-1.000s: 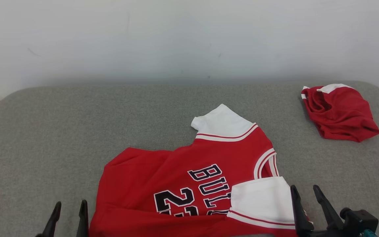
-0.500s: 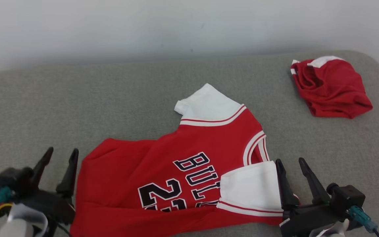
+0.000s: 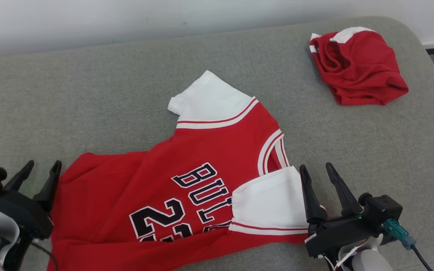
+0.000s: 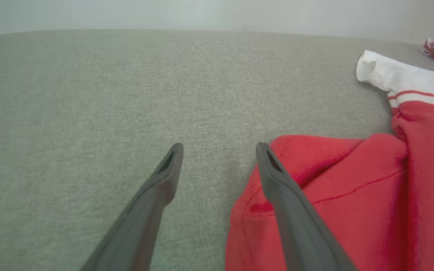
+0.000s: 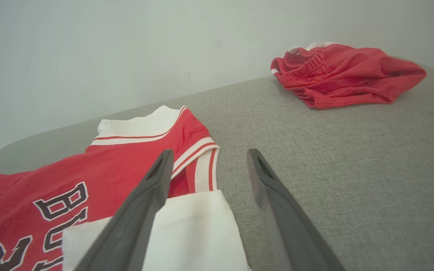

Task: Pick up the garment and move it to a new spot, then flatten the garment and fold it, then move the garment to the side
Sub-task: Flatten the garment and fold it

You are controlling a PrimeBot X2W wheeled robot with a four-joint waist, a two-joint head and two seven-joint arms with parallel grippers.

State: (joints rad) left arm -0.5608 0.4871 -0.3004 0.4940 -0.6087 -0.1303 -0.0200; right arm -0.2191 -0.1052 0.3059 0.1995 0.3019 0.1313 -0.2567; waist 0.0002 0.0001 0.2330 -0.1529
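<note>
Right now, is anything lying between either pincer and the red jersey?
Nothing visible does. The left pincer stands open at a hem corner of the jersey, the right pincer open at its white sleeve. The crumpled red shorts lie apart at the far right of the grey surface.

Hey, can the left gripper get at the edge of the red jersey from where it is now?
Probably yes: the left gripper is open right beside the jersey, one finger at its edge, with nothing in between.
</note>
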